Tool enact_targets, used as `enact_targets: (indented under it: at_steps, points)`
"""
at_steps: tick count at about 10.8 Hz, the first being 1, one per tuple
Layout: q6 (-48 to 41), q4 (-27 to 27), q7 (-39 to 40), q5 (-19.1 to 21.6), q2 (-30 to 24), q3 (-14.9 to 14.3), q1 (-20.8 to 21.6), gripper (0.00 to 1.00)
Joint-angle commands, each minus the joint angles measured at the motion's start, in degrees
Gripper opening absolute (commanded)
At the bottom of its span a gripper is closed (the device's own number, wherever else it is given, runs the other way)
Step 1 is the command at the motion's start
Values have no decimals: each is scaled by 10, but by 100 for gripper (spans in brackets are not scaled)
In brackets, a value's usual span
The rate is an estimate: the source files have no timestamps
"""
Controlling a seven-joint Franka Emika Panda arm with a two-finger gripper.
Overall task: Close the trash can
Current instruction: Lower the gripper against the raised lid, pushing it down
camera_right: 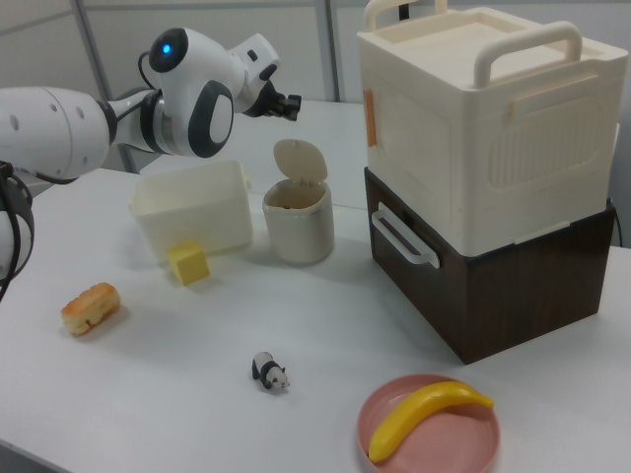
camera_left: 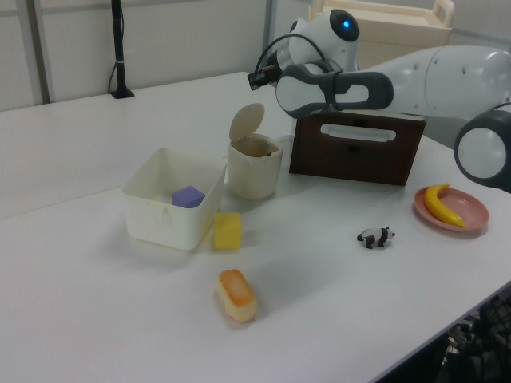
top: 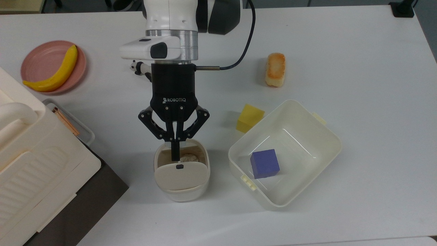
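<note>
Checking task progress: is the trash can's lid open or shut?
Open. The lid stands raised behind the trash can, whose mouth is uncovered.

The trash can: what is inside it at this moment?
Inside the trash can, a pale crumpled lump lies near the open mouth. The raised lid and the gripper above cover the rest of the inside.

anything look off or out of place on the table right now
Only the trash can: its lid stands tipped up, leaving the bin open with something pale inside. Nothing looks spilled or damaged.
</note>
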State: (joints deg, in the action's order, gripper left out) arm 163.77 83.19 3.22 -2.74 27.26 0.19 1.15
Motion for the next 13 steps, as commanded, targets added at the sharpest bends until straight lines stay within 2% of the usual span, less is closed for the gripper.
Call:
enact_targets:
  at_steps: [1, 5, 7, 10, 13]
  points:
    - [32, -15, -4, 14, 23, -3, 6, 0]
    - [41, -14, 0, 12, 50, -3, 14, 0]
    - [23, -13, 1, 13, 42, -3, 12, 0]
    - [-154, -9, 6, 6, -8, -5, 11, 0]
    - [-229, -7, 25, -6, -12, -9, 11, 0]
